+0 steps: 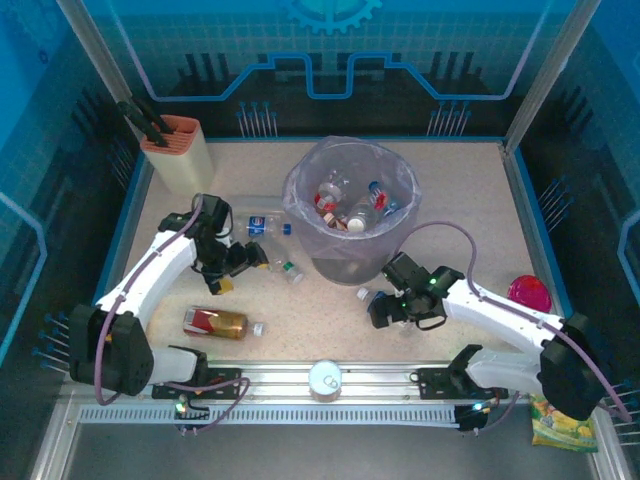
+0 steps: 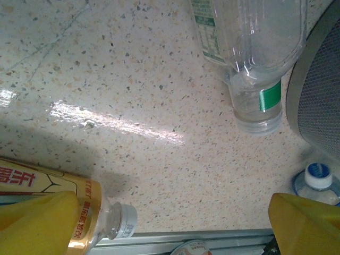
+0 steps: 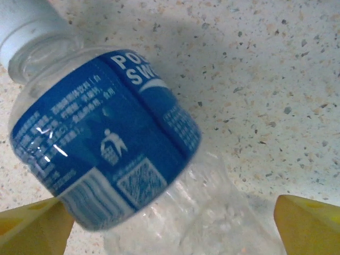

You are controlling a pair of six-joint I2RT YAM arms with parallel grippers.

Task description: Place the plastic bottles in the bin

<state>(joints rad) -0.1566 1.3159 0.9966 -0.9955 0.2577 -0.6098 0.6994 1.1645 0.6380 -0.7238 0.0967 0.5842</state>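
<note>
Blue-label bottle (image 3: 106, 154) base cropped by lower frame edge, amber bottle (image 2: 58, 178) cut off at left frame edge, silver can (image 2: 192, 247) mostly cropped.

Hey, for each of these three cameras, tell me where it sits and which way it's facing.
Top external: above and behind the arms, looking down at the bin; both arms, the left gripper and right gripper show.
Left wrist: on the left arm, facing down at the tabletop, an amber bottle and a green-banded bottle; its yellow fingers show.
Right wrist: on the right arm, close over a blue-labelled bottle; its yellow fingers show.
Shared: the amber bottle appears in the top and left wrist views.
</note>
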